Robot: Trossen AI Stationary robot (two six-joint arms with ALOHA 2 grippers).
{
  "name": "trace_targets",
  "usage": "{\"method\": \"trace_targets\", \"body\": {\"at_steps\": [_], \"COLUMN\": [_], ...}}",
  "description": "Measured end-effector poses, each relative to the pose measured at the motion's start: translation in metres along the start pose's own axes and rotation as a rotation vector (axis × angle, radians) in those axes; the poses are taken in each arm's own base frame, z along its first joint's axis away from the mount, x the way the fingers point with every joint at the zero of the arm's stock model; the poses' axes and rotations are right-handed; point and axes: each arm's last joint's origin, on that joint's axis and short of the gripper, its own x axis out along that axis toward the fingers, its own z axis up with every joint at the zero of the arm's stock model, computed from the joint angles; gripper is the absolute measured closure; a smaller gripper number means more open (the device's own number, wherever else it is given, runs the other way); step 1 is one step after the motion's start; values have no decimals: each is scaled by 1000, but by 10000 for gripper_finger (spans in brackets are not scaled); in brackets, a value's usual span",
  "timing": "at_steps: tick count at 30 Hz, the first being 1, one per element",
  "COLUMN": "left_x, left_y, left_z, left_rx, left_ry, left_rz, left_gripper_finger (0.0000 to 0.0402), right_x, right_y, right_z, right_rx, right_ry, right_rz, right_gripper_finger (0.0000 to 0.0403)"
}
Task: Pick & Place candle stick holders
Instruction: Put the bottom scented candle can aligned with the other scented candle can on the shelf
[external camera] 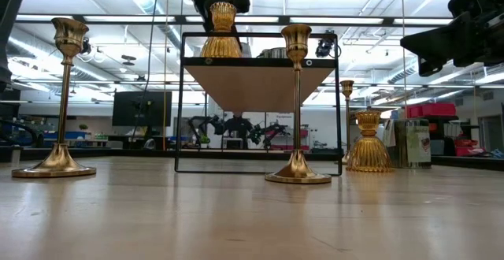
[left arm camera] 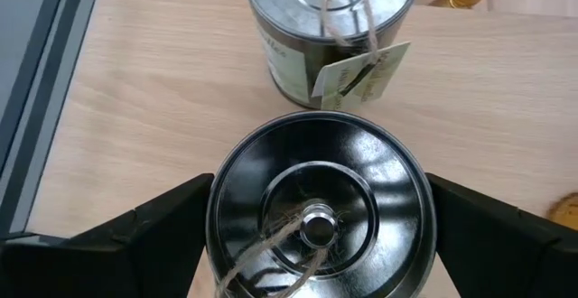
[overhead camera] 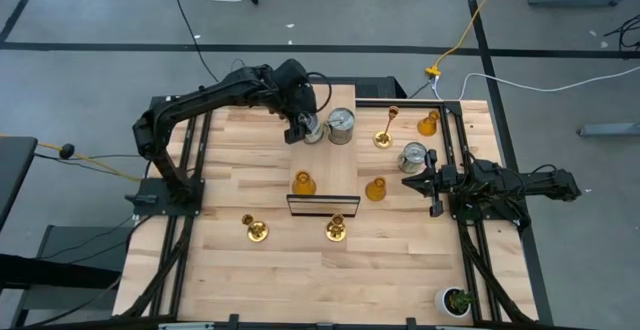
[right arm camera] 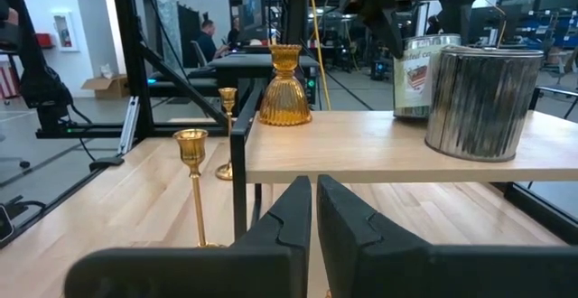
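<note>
Candlesticks first, going left to right: one gold candlestick (overhead camera: 255, 229) upright near the table's (overhead camera: 400, 270) front left, a second (overhead camera: 336, 230) just in front of the black-framed shelf (overhead camera: 322, 204), a third (overhead camera: 385, 130) upright behind right, all with long axes vertical. Wide bare wood along the front edge. Left gripper (overhead camera: 303, 130) at the shelf's rear edge, fingers (left arm camera: 135, 235) spread around a silver can (left arm camera: 318, 217), pressed to its sides; a tagged can (overhead camera: 341, 125) just beside. Amber holder (overhead camera: 303, 183) upright on the shelf; another (overhead camera: 376, 189) right of it; a third (overhead camera: 428, 123) by the rear right rail. Third can (overhead camera: 413, 157) near the right gripper (overhead camera: 409, 181), fingers closed together, holding nothing, at the right edge.
</note>
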Motion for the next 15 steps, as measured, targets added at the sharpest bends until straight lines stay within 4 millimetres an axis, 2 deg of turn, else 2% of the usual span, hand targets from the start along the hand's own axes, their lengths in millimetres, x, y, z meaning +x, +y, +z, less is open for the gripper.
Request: {"method": "trace_targets", "body": {"at_steps": [8,15], "left_x": [0,0], "left_y": [0,0], "left_z": [0,1], "left_rx": [28,34], "left_ry": [2,-6], "left_rz": [8,12], "left_gripper_finger": [26,5], "right_x": [0,0], "right_y": [0,0], "right_z": [0,0], "right_rx": [0,0], "right_ry": [0,0], "right_rz": [0,0], "right_gripper_finger": [376,376]}}
